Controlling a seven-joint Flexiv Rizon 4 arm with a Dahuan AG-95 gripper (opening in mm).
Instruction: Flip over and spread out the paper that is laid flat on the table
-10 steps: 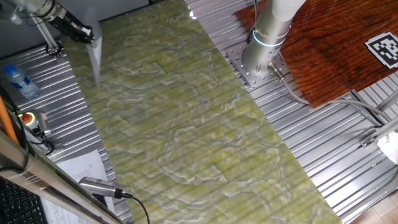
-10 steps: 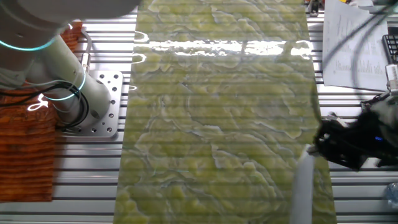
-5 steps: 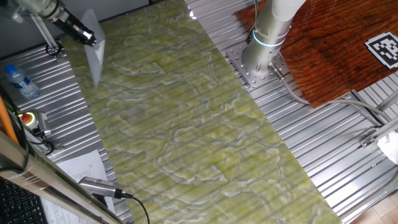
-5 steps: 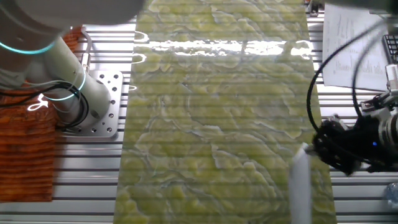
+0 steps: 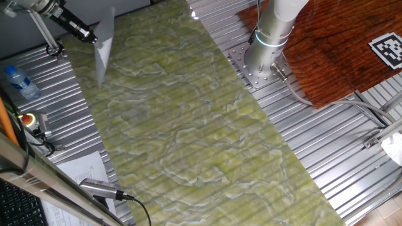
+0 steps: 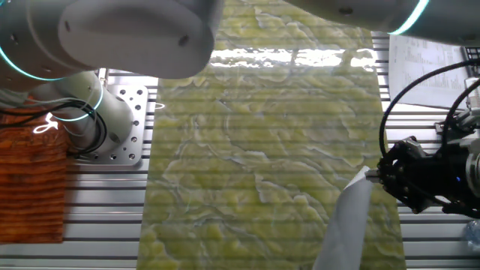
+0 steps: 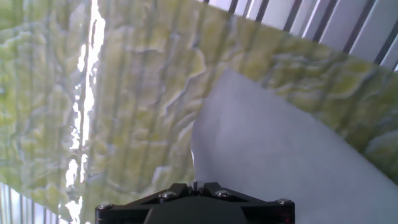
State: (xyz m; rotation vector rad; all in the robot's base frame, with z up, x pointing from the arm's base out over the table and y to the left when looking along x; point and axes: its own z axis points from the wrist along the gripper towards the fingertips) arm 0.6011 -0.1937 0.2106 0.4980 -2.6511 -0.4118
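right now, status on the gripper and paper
Gripper shut on the paper. Sheet lifted, hanging above the table top. Nothing in the way.

White-grey arm (image 6: 127,34) with cyan glowing joint rings; black pincer (image 6: 379,174) trailing black cables; screws on pincer body.

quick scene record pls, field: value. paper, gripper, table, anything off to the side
paper: white sheet, lifted off the surface, hanging from one edge, seen nearly edge-on in one fixed view
gripper: black gripper pinching the paper's edge at the table's far end
table: green-yellow marbled top; no other item visible on it
paper contact: lower edge near the table; touching or not, cannot tell
side items: water bottle and printed sheet on the ribbed metal
arm base: bolted plate beside the table
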